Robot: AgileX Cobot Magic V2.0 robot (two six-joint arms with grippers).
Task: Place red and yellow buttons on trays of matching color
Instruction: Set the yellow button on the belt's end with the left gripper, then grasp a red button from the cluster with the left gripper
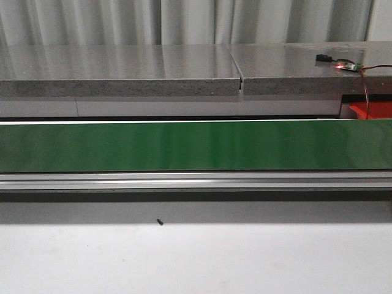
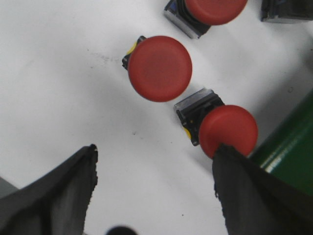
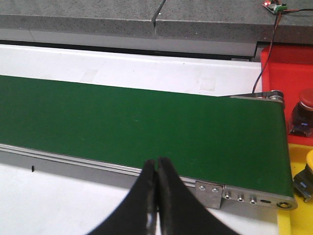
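Note:
The left wrist view shows three red buttons on the white table: one cap-up (image 2: 160, 68), one on its side (image 2: 228, 131), one at the frame edge (image 2: 211, 10). My left gripper (image 2: 156, 149) is open above bare table, with one finger (image 2: 244, 186) overlapping the side-lying button's cap. My right gripper (image 3: 156, 162) is shut and empty at the green belt's (image 3: 146, 122) near rail. In the right wrist view, a red tray (image 3: 288, 68) holds a red button (image 3: 305, 100), and a yellow tray (image 3: 295, 154) holds a yellow button (image 3: 309, 161). Neither gripper appears in the front view.
A green conveyor belt (image 1: 196, 146) with a metal rail (image 1: 196, 180) crosses the front view. Behind it runs a grey stone shelf (image 1: 153, 73) with a lit circuit board (image 1: 346, 65) and wires. The red tray's corner (image 1: 370, 110) shows at far right. A dark object (image 2: 286, 10) lies near the buttons.

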